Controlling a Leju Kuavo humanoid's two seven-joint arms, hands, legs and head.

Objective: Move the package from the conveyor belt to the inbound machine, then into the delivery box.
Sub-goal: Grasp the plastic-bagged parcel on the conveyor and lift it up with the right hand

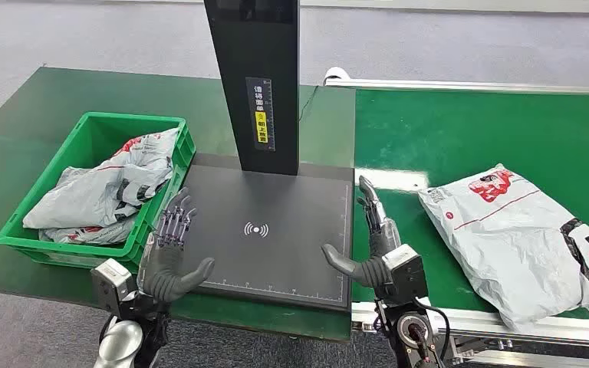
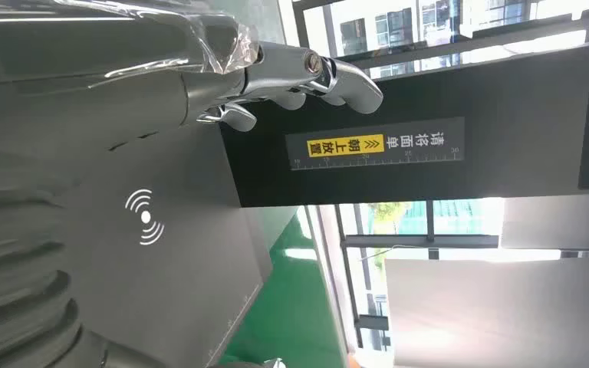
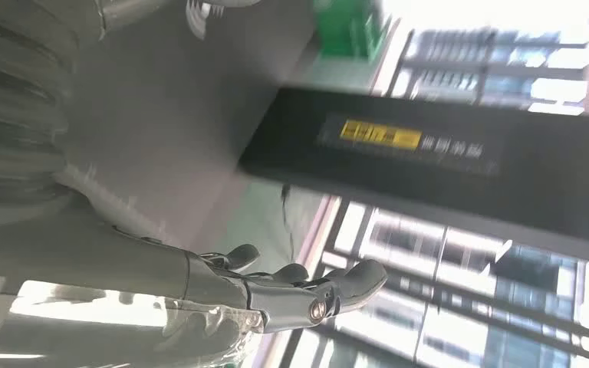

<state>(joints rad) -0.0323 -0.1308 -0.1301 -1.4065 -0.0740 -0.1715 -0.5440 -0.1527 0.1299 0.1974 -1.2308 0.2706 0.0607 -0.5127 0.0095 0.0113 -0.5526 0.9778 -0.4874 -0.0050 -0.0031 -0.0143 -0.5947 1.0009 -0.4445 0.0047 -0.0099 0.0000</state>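
Three cameras around the inbound machine's scan plate (image 1: pixel 264 230)

Head view looks down over the plate; both wrist views sit low and close beside it, sharing its black column (image 2: pixel 399 153).

I see my left hand (image 2: pixel 276 77) open above the dark scanner plate (image 2: pixel 169 253), fingers toward the black post (image 2: pixel 429 100) with its yellow label (image 2: pixel 347 146); green tabletop (image 2: pixel 291 307) beyond, I think.

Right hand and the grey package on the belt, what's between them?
In the head view, just bare green conveyor belt and a shiny glare strip lie between the open right hand and the package.
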